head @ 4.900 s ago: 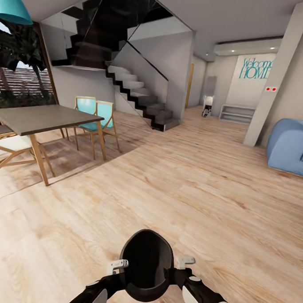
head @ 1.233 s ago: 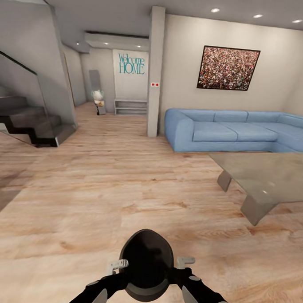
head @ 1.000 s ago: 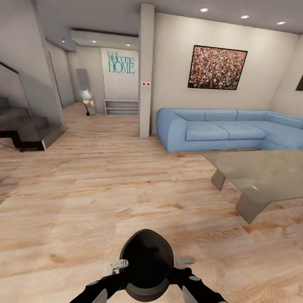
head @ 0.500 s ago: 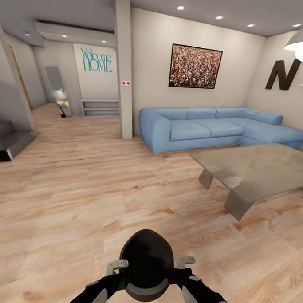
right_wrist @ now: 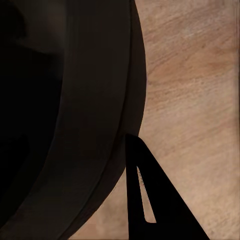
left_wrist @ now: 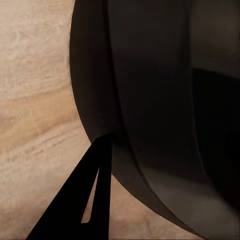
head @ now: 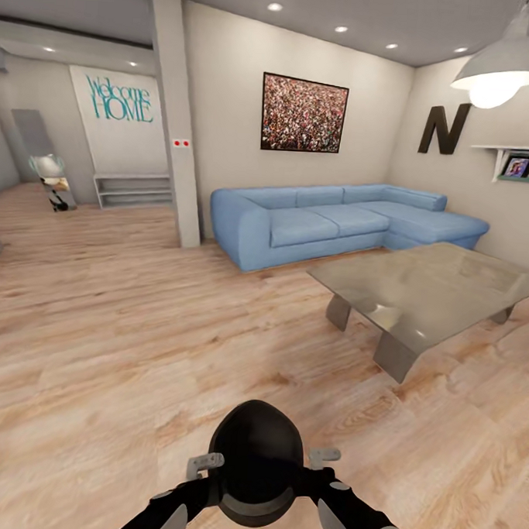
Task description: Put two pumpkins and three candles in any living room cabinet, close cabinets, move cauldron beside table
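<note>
my view is swinging round to the right: the staircase that sat at the left a second ago has slid out of the picture, the blue sofa (head: 336, 222) has drifted toward the middle, and the whole of the table (head: 426, 285) is now in front of me to the right, glossy grey top and slab legs, along with a hanging lamp (head: 496, 67) and a big letter n on the far wall. the room is not moving, i am turning. i read that as lining up on the table, which is where the cauldron (head: 256, 459) has to end up, so this leg of the job looks well on its way but not done: the table is still well apart from me across bare wooden floor (head: 120, 350).

the cauldron sits low in front of me, carried between both arms, my left gripper (head: 205, 465) clamped on its rim on one side and my right gripper (head: 324, 457) clamped on the other. it looks held off the floor, though i can't be sure of the gap from up here.

the wrist cameras add the close contact: the left wrist shows one dark finger (left_wrist: 85, 200) lying against the curved black wall with floor planks behind, the right wrist shows its finger (right_wrist: 145, 195) tucked against the rim the same way. neither gives me the table; the head view does
</note>
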Available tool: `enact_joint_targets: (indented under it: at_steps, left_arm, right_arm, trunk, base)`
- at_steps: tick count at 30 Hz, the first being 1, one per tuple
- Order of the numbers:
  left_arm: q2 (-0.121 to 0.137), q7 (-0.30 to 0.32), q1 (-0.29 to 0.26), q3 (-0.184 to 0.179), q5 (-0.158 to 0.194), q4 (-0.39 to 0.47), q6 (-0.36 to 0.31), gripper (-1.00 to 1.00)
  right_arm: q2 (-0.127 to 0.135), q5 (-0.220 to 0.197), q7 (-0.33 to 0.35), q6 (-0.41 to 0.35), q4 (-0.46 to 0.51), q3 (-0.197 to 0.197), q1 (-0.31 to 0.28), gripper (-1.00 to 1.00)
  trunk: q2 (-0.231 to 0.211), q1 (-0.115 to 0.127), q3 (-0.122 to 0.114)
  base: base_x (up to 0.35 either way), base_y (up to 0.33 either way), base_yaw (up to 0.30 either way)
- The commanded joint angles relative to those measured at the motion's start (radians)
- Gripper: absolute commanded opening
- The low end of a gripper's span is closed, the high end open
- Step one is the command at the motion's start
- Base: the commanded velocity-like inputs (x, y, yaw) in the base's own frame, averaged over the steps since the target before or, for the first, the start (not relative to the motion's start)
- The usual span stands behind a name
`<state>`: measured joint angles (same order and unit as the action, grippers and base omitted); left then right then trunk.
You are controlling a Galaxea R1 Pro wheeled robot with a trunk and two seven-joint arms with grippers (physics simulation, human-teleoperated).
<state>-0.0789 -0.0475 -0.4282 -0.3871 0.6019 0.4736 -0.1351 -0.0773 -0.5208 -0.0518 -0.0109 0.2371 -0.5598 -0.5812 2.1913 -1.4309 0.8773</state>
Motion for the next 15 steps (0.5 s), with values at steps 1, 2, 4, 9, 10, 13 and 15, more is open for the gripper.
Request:
enact_joint_targets:
  at_steps: [1,2,4,9,10,13,15]
  left_arm:
    - [0.007,-0.009,0.0,-0.007,0.007,0.0,-0.003,-1.0]
    - [0.007,-0.009,0.0,-0.007,0.007,0.0,-0.003,-1.0]
    - [0.007,-0.009,0.0,-0.007,0.007,0.0,-0.003,-1.0]
    - [0.007,-0.009,0.0,-0.007,0.007,0.0,-0.003,-1.0]
    - [0.007,-0.009,0.0,-0.007,0.007,0.0,-0.003,-1.0]
    - [0.007,-0.009,0.0,-0.007,0.007,0.0,-0.003,-1.0]
    - [0.007,-0.009,0.0,-0.007,0.007,0.0,-0.003,-1.0]
  right_arm:
    - [0.001,-0.008,0.001,0.008,0.014,-0.009,-0.002,-1.0]
    - [0.001,-0.008,0.001,0.007,0.014,-0.009,-0.002,-1.0]
    - [0.001,-0.008,0.001,0.007,0.013,-0.009,-0.002,-1.0]
    - [0.001,-0.008,0.001,0.007,0.014,-0.009,-0.002,-1.0]
    - [0.001,-0.008,0.001,0.007,0.014,-0.009,-0.002,-1.0]
    - [0.001,-0.008,0.001,0.007,0.014,-0.009,-0.002,-1.0]
    - [0.001,-0.008,0.001,0.007,0.014,-0.009,-0.002,-1.0]
  trunk:
    - [0.0,0.0,0.001]
    - [0.0,0.0,0.001]
    - [0.0,0.0,0.001]
    - [0.0,0.0,0.001]
    - [0.0,0.0,0.001]
    - [0.0,0.0,0.001]
    - [0.0,0.0,0.001]
  base:
    - [0.288,0.196,-0.28]
    - [0.288,0.196,-0.28]
    - [0.288,0.196,-0.28]
    - [0.288,0.196,-0.28]
    - [0.288,0.196,-0.28]
    - [0.288,0.196,-0.28]
    - [0.288,0.196,-0.28]
